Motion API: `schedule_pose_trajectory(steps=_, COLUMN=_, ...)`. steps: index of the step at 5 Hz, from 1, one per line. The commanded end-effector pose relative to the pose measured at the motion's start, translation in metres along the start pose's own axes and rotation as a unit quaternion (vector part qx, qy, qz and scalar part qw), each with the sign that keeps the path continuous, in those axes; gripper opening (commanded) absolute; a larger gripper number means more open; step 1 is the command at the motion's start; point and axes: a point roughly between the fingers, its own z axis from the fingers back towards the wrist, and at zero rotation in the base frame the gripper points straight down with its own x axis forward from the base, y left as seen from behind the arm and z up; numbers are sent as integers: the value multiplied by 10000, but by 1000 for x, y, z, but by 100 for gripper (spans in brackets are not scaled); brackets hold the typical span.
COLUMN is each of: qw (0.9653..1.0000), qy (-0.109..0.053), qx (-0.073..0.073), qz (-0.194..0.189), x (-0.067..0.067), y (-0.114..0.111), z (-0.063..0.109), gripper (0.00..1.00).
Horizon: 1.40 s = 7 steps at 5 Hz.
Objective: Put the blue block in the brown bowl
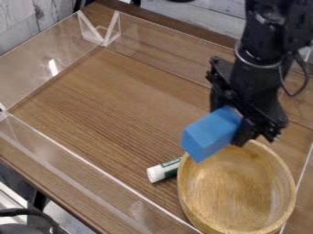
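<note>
The gripper (248, 129), pointing straight down from the black arm, is clamped on the blue block (213, 134); its dark fingers (259, 124) grip the block's right-hand end, so most of the block juts out to the left, clear of the jaws. Gripping by one end probably leaves the block's free end unobstructed and easy to watch during the carry. The block hangs in the air above the wooden table (98, 101), over the far-left part of the brown bowl's (239, 192) rim, not yet centred over the hollow and touching neither rim nor table. The height appears chosen to clear the thick rim.

The block's long axis runs roughly level, from the fingers outward toward the lower left of the view, with a slight downward tilt at the free end; one broad face is turned toward the camera and a lighter face looks up. The bowl stands upright and empty, mouth open upward, ready to receive. Just beside its left rim lies a small white-and-green tube (166, 168) flat on the table, apart from the block.
</note>
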Motion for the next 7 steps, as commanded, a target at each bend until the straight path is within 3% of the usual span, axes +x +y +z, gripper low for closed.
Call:
schedule_pose_trajectory(steps=1, qw=9992, qy=-397, qx=19, qz=58, x=4, y=-9, z=14, gripper=0)
schedule_pose_trajectory(steps=3, qw=9981, qy=-591, qx=-41, qz=148, x=1, y=-19, z=10, gripper=0)
schedule_pose_trajectory(steps=7, qw=9974, qy=-675, qx=-192, qz=189, x=-7, y=-24, z=-8, gripper=0)
